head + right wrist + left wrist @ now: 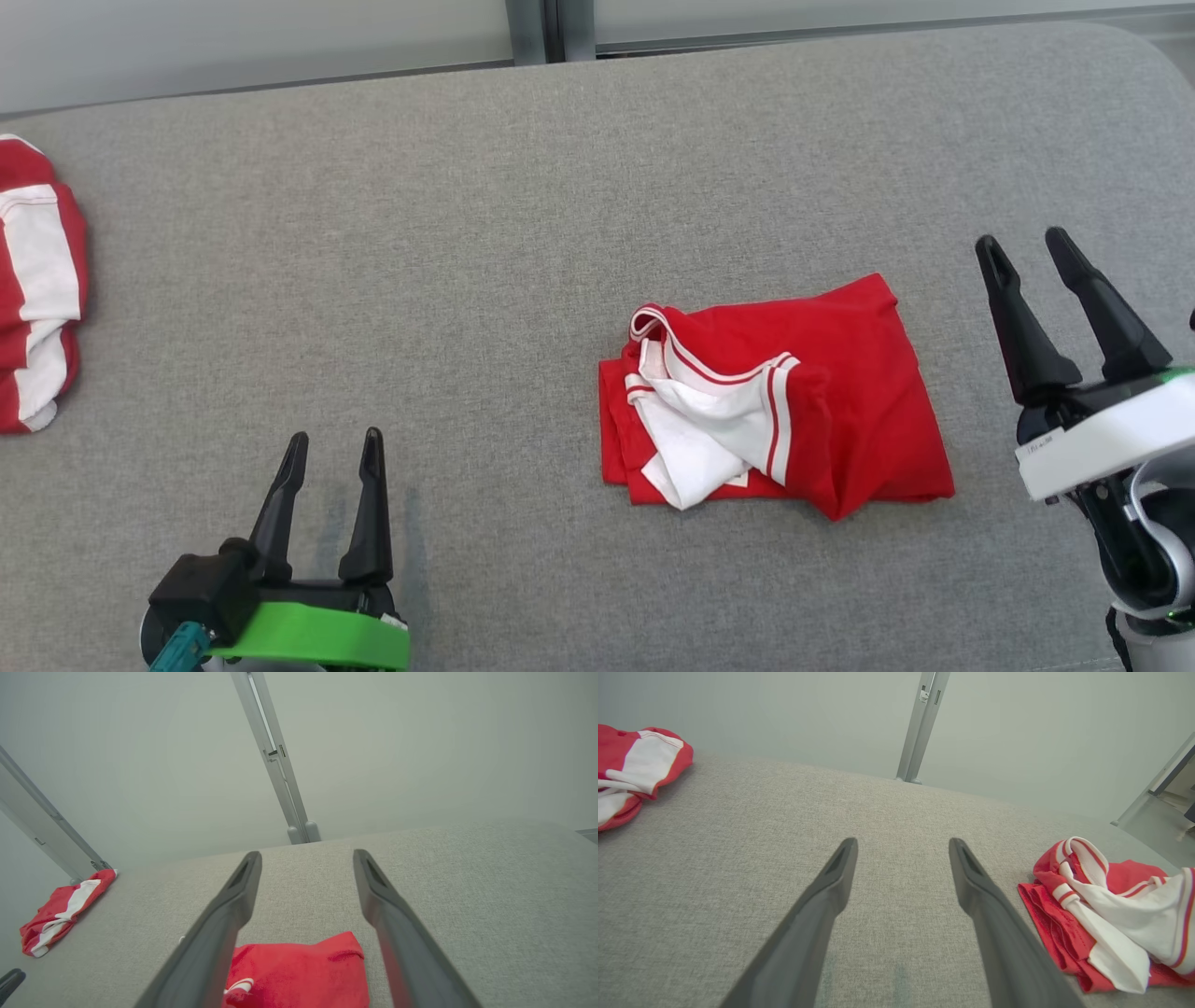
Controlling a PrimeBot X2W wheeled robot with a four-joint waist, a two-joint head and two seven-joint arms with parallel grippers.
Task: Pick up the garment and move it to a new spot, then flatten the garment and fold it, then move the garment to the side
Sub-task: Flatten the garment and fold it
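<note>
Red-and-white garment [840,401], crumpled centre-right on worktop [467,280]: I judge it light, limp, best pinched at its red outer corners; left tool [336,439] and right tool [1022,238] spread apart, empty.

Tiny print on right gripper [1022,241] white casing [1106,443] too small to read; no other text.

Grey woven fabric surface [467,280], pale frosted wall panels [738,709], grey metal post [922,723]
</note>
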